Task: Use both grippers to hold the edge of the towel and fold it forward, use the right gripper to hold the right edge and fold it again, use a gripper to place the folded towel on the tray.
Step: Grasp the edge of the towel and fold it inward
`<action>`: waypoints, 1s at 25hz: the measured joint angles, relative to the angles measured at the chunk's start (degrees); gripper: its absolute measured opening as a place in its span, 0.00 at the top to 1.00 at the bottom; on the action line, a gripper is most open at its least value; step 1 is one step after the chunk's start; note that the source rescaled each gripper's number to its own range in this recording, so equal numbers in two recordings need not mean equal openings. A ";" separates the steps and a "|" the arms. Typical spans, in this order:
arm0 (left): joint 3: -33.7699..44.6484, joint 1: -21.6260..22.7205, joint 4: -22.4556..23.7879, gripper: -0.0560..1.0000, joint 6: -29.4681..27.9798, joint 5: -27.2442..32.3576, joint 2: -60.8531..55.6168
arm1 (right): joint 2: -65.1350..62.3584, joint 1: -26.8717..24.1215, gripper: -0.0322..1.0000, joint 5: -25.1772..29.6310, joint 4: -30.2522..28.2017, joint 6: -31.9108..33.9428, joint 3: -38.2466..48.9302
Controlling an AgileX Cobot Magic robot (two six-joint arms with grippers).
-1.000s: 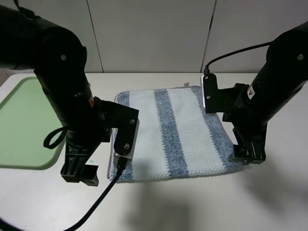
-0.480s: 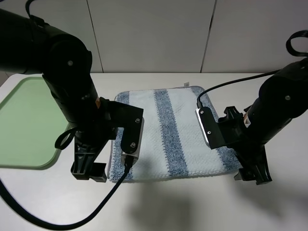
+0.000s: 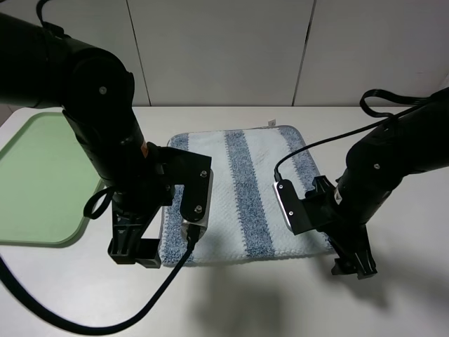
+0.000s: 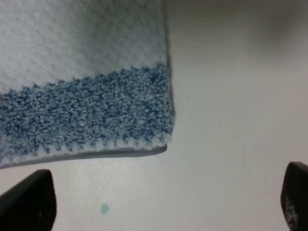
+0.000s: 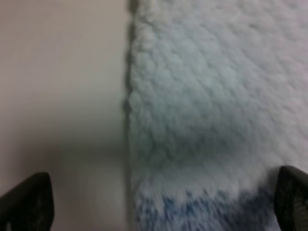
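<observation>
While the blue-grey-and-white striped terry towel (image 3: 245,189) lies flat on the white table (image 3: 280,302), we see the black left gripper (image 3: 133,249) and right gripper (image 3: 354,265) at its 2 near corners, jaws apart, holding nothing.

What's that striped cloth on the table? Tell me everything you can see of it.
It is a squarish terry towel, fluffy, with wide blue-grey and pale stripes, a thin grey hem and a small tag at its far edge. It lies flat and unfolded on the white table. Nothing is seen gripping it.
</observation>
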 joint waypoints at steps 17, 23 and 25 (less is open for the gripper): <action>0.00 0.00 -1.76 0.07 0.40 -9.41 0.07 | 2.77 0.00 0.00 0.18 0.49 -0.41 -0.53; 0.00 0.00 -5.02 0.07 1.95 -10.13 2.85 | 2.77 0.00 0.00 0.18 0.55 -0.41 -0.53; -0.02 0.00 -5.08 0.07 1.34 -9.94 5.04 | 2.77 0.00 0.00 0.18 0.67 -0.41 -0.53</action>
